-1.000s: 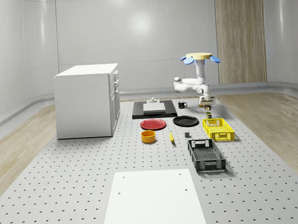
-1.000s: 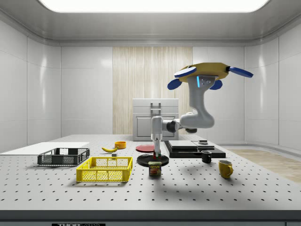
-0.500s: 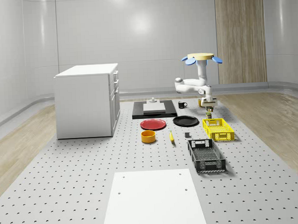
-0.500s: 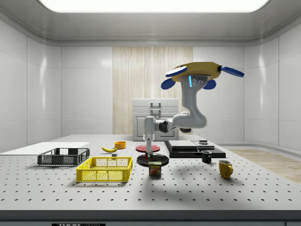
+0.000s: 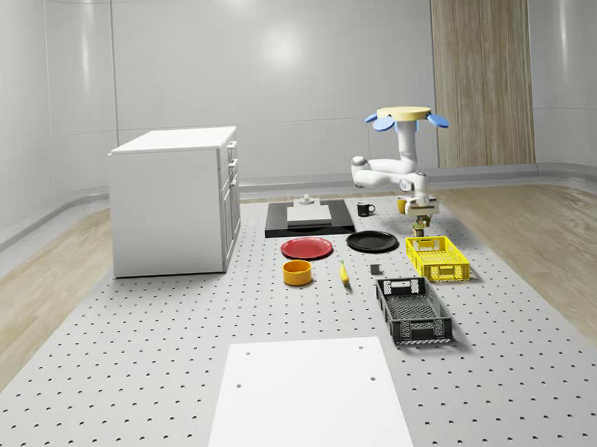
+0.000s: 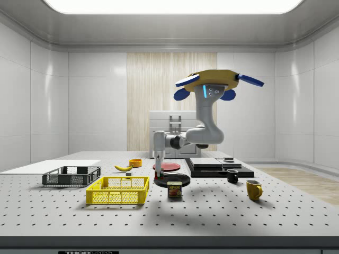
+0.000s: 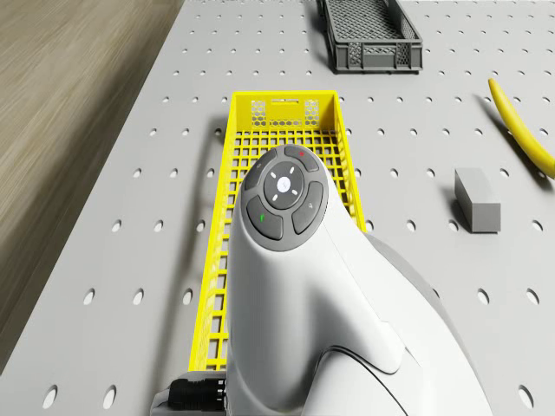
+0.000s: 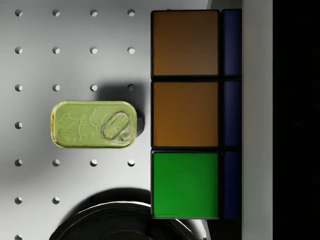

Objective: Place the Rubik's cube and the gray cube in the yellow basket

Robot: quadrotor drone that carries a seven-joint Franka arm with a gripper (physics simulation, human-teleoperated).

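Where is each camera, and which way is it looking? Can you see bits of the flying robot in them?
Whole-scene view: high, off the robot, looking down the table; the whole drone hovers near the yellow basket.
Side view: level with the table's side, looking across; drone, arm and end effector show.
Drone view: on the drone's body, looking forward and down over the basket and gray cube; its own arm shows.
Wrist view: looks down along the end effector, past the held Rubik's cube.
Side and wrist views share the can.

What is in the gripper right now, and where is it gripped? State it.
The Rubik's cube, close against the wrist camera, seems held in the gripper by its sides; the contact points cannot be told.
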